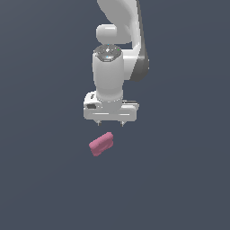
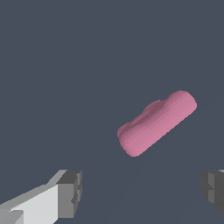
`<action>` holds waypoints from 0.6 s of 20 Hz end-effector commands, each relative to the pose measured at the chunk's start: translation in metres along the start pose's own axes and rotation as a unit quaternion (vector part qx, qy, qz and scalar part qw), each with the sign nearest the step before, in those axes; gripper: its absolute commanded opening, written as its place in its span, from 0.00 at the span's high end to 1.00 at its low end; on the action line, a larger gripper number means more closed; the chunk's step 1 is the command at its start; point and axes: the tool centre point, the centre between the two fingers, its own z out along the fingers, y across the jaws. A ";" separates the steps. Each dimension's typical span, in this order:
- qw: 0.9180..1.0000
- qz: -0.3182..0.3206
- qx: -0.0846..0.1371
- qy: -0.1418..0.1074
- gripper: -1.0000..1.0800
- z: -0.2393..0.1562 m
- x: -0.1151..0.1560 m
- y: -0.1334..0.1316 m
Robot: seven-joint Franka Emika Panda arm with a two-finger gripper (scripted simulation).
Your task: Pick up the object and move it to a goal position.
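While the block (image 1: 101,143) (image 2: 157,123) lies slanted on the desk (image 1: 40,179), it sits below the gripper (image 1: 110,123) (image 2: 142,192), untouched, not between the fingers (image 2: 70,193), which are spread wide apart.

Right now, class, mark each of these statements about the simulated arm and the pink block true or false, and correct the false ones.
1. The gripper is shut on the pink block. False: its fingers are spread apart and hold nothing.
2. The pink block lies outside the gap between the fingers. True.
3. In the exterior view the block sits lower than the gripper and slightly toward that view's left. True.
4. Two blocks are visible. False: only one.
5. The block's long axis lies diagonal in the exterior view. True.
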 end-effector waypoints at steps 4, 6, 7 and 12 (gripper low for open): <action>1.000 -0.004 -0.002 0.000 0.04 -0.002 0.000 -0.001; 1.000 -0.011 -0.006 0.000 0.04 -0.006 0.000 -0.003; 1.000 -0.015 -0.008 0.000 0.04 -0.008 0.000 -0.004; 1.000 -0.024 -0.012 0.000 0.04 -0.012 0.000 -0.006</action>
